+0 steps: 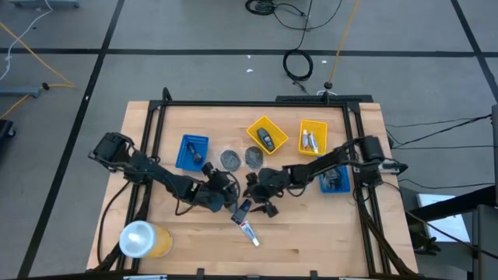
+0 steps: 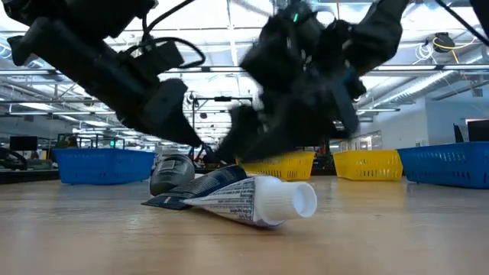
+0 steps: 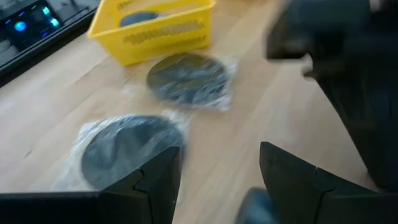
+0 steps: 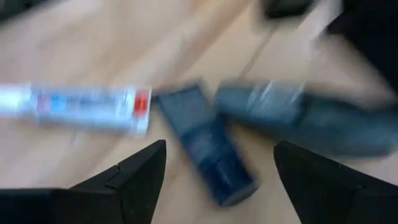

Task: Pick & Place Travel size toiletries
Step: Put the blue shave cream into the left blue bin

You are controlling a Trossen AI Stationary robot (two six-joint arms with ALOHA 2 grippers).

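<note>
A silvery-white tube (image 1: 250, 232) with a white cap (image 2: 296, 199) lies flat on the table near its near edge, in front of both grippers. A dark navy flat tube (image 4: 205, 149) lies beside it, and a dark oblong bottle (image 4: 311, 121) lies just beyond. Two flat grey discs in clear wrap (image 3: 127, 149) (image 3: 189, 78) lie side by side farther back. My right gripper (image 4: 221, 152) (image 1: 261, 201) is open above the navy tube. My left gripper (image 3: 217, 162) (image 1: 231, 189) is open too, close to its left and facing the discs.
Two yellow trays (image 1: 266, 134) (image 1: 313, 137) stand at the far side, each with items inside. One blue tray (image 1: 192, 152) is at far left, another (image 1: 334, 177) under the right arm. A large orange cup (image 1: 144, 239) stands at the near left corner. The two grippers nearly meet.
</note>
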